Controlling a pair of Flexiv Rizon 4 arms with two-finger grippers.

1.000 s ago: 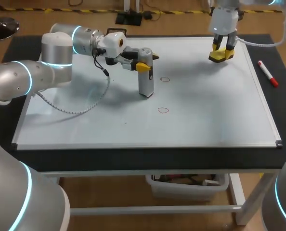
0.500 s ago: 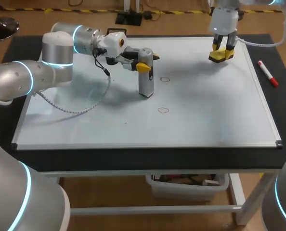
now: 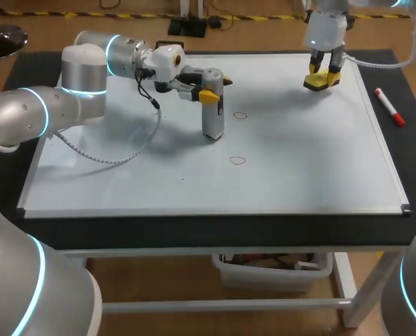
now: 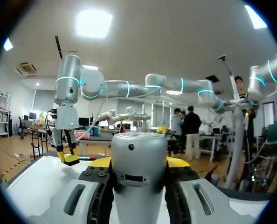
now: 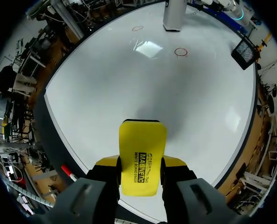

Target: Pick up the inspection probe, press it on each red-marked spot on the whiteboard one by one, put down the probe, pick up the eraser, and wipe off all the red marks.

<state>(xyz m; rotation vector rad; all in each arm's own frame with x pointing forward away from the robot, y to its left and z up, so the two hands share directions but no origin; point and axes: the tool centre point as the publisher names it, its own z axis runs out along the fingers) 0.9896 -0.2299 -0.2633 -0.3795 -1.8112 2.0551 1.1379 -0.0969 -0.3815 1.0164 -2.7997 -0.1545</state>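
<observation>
The grey cylindrical inspection probe [image 3: 212, 115] stands upright, its foot on or just over the whiteboard [image 3: 299, 161]. My left gripper [image 3: 209, 92] is shut on its upper part from the side; the probe [image 4: 138, 168] fills the space between the yellow tips of the left gripper [image 4: 138, 162]. Two red rings are drawn on the board: one [image 3: 240, 115] just right of the probe, another [image 3: 237, 160] nearer the front. At the back right, my right gripper [image 3: 325, 68] is shut on the yellow eraser [image 3: 321, 81], held close above the board. The eraser [image 5: 142, 161] sits between the right gripper's tips [image 5: 141, 164].
A red marker pen [image 3: 389, 106] lies on the black table mat right of the whiteboard. The left arm's cable [image 3: 117, 150] loops over the board's left part. From the right wrist, the probe [image 5: 174, 14] and both red rings [image 5: 180, 52] lie far ahead.
</observation>
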